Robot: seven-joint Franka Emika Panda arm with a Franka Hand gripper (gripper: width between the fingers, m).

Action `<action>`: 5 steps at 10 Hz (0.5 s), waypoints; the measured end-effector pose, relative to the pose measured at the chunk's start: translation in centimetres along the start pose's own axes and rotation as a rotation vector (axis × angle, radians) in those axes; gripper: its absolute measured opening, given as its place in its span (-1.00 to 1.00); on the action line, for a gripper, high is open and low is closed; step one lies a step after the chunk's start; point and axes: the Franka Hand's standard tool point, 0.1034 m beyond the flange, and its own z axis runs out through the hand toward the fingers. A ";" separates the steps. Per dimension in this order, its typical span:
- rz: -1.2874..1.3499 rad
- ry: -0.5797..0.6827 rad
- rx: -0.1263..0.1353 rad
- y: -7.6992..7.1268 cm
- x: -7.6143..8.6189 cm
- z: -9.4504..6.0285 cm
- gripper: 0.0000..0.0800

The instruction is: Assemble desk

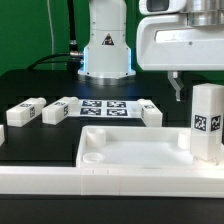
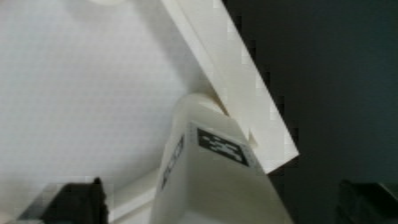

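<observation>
The white tray-like tabletop [image 1: 130,150] lies at the front of the table. One white leg [image 1: 207,120] with a tag stands upright at its corner on the exterior view's right. My gripper [image 1: 185,95] hangs at that leg's top. In the wrist view the leg [image 2: 222,165] sits between my two dark fingers [image 2: 75,202], with a gap on each side, so the gripper [image 2: 219,208] is open around it. The tabletop's floor [image 2: 89,90] and rim [image 2: 222,50] show below. Three loose legs lie behind the tabletop: two on the left [image 1: 25,113] [image 1: 62,110] and one at centre right [image 1: 150,112].
The marker board [image 1: 103,106] lies flat between the loose legs. The robot's base [image 1: 105,50] stands behind it. A long white border rail [image 1: 60,185] runs along the front edge below the tabletop.
</observation>
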 end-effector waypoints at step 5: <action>-0.449 0.025 -0.065 -0.1 0.0 0.1 0.62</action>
